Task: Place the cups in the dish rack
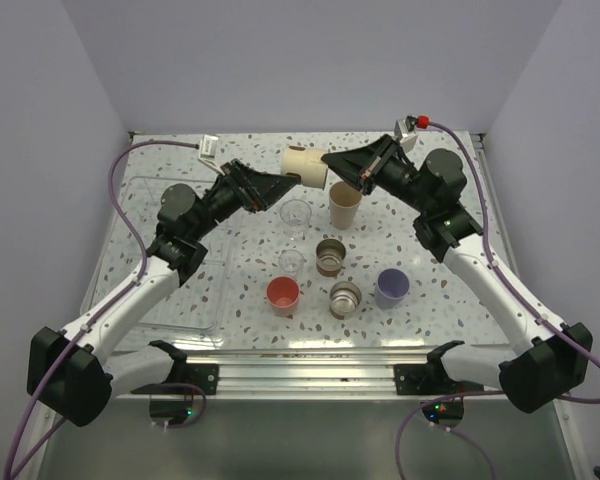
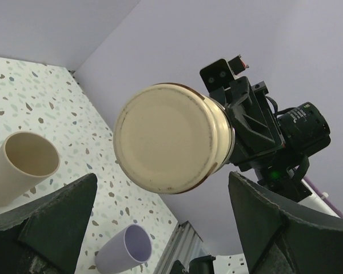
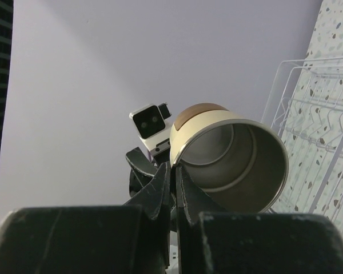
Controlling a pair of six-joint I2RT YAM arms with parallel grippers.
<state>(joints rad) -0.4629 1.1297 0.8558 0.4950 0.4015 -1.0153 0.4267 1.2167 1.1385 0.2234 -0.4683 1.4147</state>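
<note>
From above, the right gripper [image 1: 330,170] pinches a cream cup [image 1: 306,166] sideways above the table's [image 1: 420,322] far middle, with its base offered to the wide-open left gripper [image 1: 285,188]. I'd say it's a handover, since the dish rack [image 1: 130,200] lies along the left edge.

Left wrist: the cup [image 2: 171,137] faces base-first between the spread fingers [image 2: 51,214].

Right wrist: the jaws clamp the cup's [image 3: 234,160] rim.

Left arm reaching from 7 o'clock, left gripper [image 1: 290,184] spread wide, pointing toward 3 o'clock, right arm reaching from 5 o'clock, right gripper [image 1: 330,161] pinched on rim of cream cup [image 1: 305,165], pointing toward 9 o'clock.
</note>
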